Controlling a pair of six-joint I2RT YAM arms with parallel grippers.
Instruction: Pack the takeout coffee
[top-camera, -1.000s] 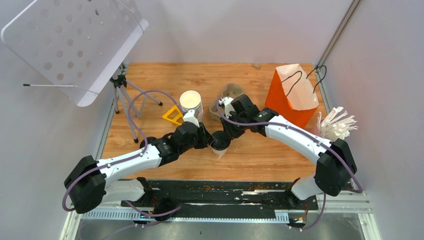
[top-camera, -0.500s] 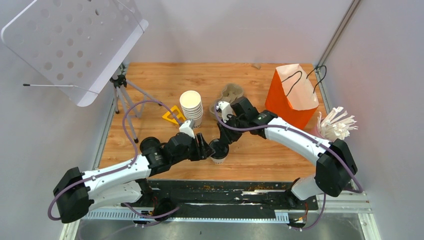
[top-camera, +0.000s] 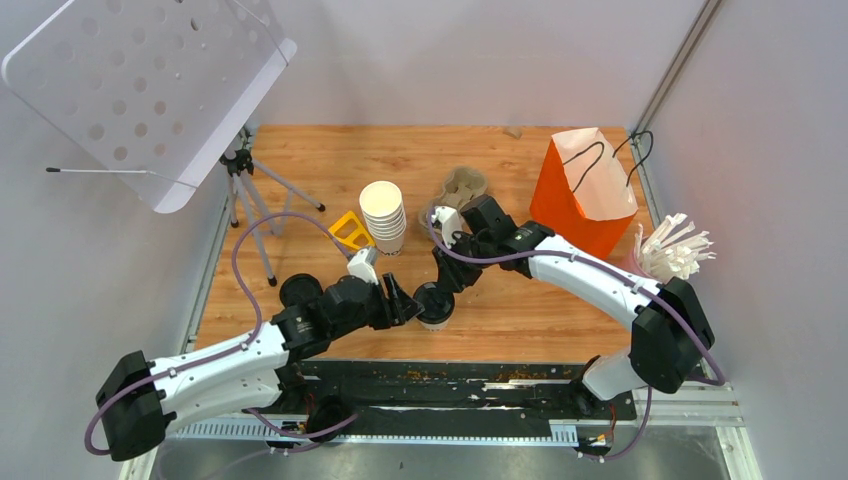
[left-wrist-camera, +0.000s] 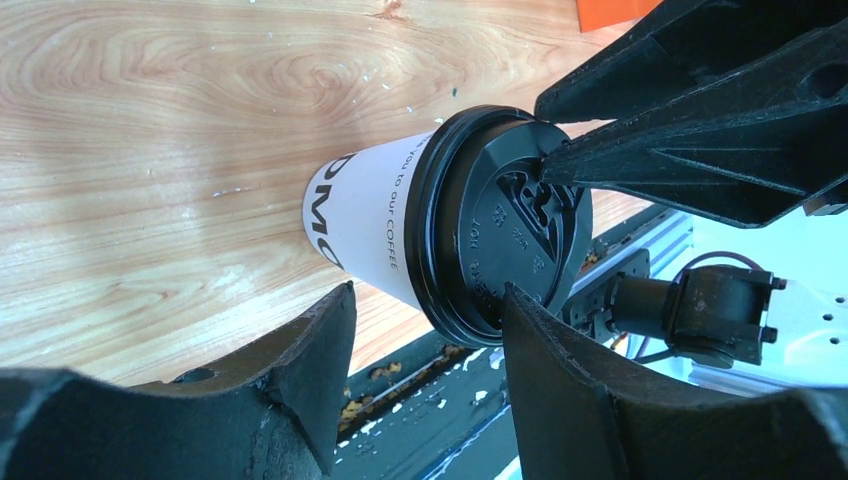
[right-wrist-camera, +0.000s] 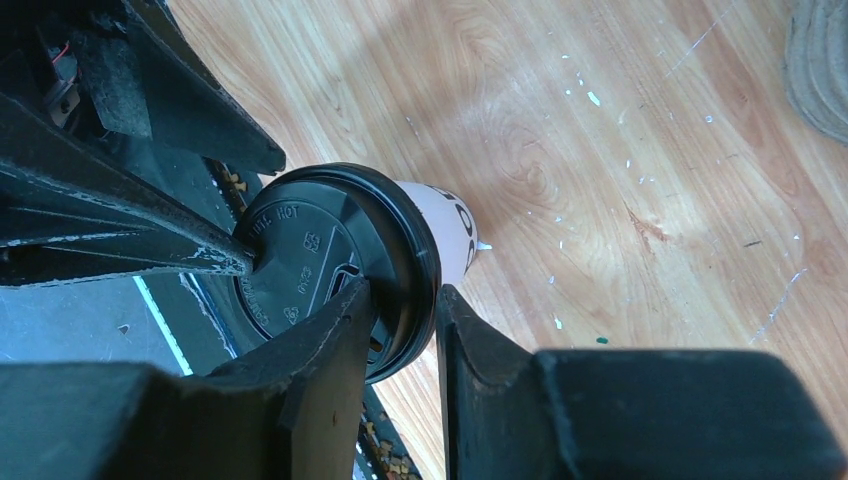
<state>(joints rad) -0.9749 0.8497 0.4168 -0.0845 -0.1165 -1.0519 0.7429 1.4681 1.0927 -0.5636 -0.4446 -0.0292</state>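
A: Fingers (left-wrist-camera: 300, 380) of the left gripper (left-wrist-camera: 425, 300), are they gripping anything?
B: No. They stand wide apart. The takeout coffee (left-wrist-camera: 370, 215) faces the gap between them and touches one of them.
A: And the right gripper (right-wrist-camera: 405, 295)?
B: Nearly closed, pinching the rim of the black lid (right-wrist-camera: 310, 250), with one finger on top of the lid and the other outside the rim.
A: Where is the cup?
B: Standing on the wooden table (top-camera: 520, 310) near its front edge, between the two grippers. The stack of lidless cups (top-camera: 383, 215) is behind it, and the orange paper bag (top-camera: 585, 190) is well off to the right.
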